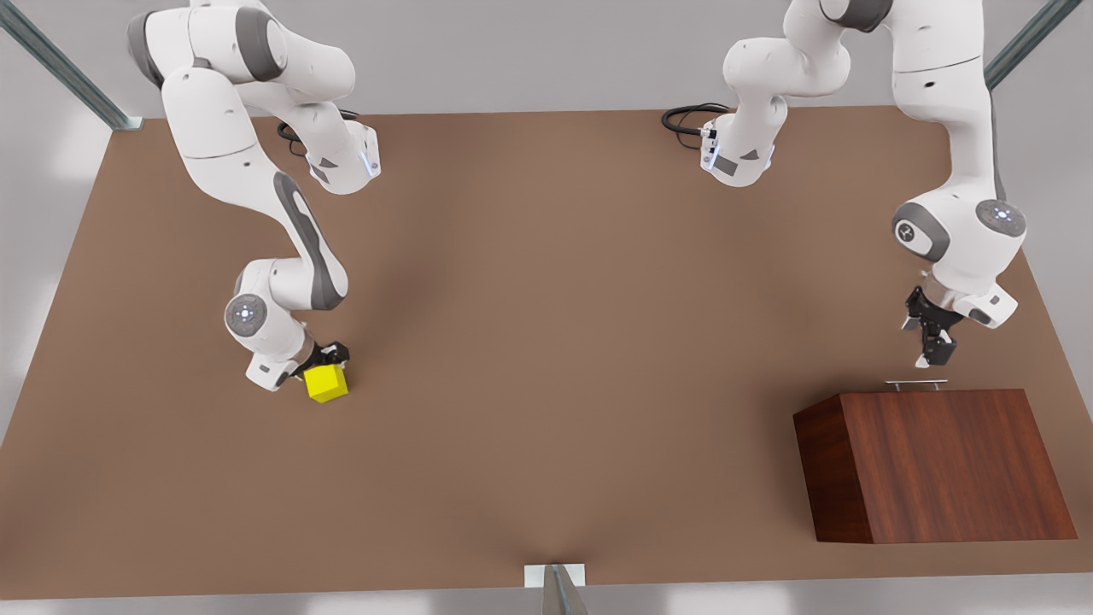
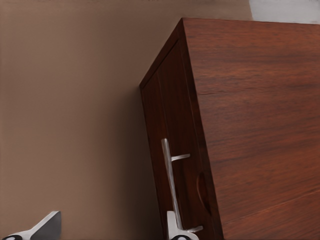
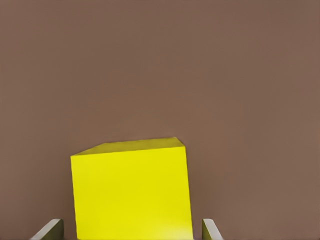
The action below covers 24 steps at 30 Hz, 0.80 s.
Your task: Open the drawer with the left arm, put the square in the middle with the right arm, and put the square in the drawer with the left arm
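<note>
The yellow square rests on the tabletop at the front view's left. My right gripper is low over it; in the right wrist view the square sits between the open fingers, with a thin gap on each side. The drawer is shut flush in the wooden box at the front view's right, its silver handle on the far face. My left gripper hangs open just above the handle, one fingertip beside the bar. The middle is bare brown tabletop.
The box's flat top rises close beside the left gripper. Metal frame posts stand at the table's far corners and at its near edge. Both arms' bases sit along the far edge.
</note>
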{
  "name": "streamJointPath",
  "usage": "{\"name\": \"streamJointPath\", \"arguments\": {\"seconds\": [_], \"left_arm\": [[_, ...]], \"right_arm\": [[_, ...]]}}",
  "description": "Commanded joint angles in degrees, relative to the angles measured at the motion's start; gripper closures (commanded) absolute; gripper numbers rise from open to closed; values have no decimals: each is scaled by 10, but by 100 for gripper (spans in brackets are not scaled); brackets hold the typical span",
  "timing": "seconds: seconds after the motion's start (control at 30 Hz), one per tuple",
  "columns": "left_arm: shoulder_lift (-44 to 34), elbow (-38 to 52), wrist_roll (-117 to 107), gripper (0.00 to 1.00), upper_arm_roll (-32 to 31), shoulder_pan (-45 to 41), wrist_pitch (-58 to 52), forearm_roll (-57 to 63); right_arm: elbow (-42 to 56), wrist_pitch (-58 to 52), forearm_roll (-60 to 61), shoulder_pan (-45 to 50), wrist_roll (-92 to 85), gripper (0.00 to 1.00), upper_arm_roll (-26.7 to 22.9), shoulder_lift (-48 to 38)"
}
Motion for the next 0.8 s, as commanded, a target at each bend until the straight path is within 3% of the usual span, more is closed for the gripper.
{"name": "streamJointPath", "arguments": {"seconds": [0.0, 0.17, 0.23, 0.4, 0.53, 0.77], "left_arm": [[2, 1, 0, 0, 0, 0, 2, -7], [31, 4, 1, 0, 0, 1, 46, -32], [42, 13, 1, 0, 0, 2, 47, -33], [67, 29, 1, 0, -3, 8, 55, -32], [82, 38, 1, 0, -7, 8, 69, -45], [100, 38, 1, 0, -12, 8, 72, -46]], "right_arm": [[0, 5, 0, -1, 0, 0, 0, 3], [2, 24, 0, 4, 1, 0, 1, 22], [6, 23, 0, 4, 0, 14, 1, 22], [20, 21, -1, 3, 0, 14, 1, 30], [25, 15, -1, 3, 1, 25, 4, 31], [25, 14, -1, 4, 3, 26, 10, 25]]}}
